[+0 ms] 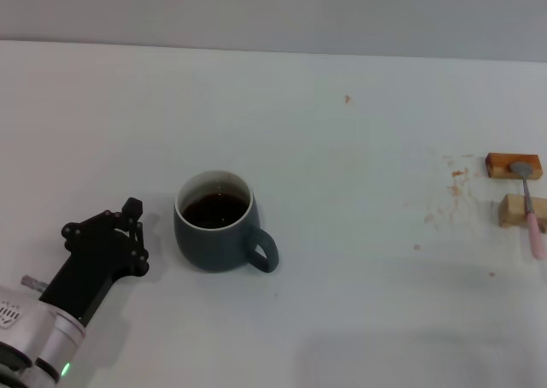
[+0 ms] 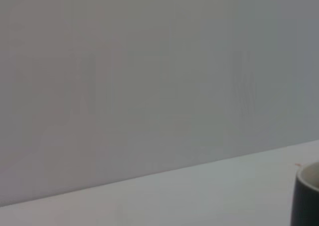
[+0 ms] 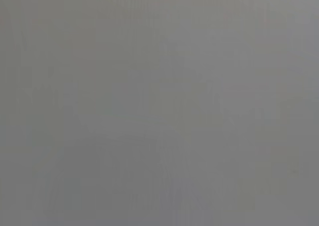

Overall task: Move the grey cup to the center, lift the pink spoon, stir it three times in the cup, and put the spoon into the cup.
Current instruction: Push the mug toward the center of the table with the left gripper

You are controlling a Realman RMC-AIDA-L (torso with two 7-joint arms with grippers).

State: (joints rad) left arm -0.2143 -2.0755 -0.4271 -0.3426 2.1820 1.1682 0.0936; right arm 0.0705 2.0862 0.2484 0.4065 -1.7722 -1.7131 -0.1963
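A plain white desk (image 1: 342,149) runs back to a grey wall. Nearest, at the left, the black left hand (image 1: 128,226) rests low just beside the squat blue-grey ceramic cup (image 1: 215,221) of dark liquid; its fingers are together, holding nothing. Far right, the slim pink-handled metal spoon (image 1: 530,204) lies across two small tan wooden blocks (image 1: 514,165), partly cut off by the edge. Faint reddish specks (image 1: 457,183) mark the desk beside them.
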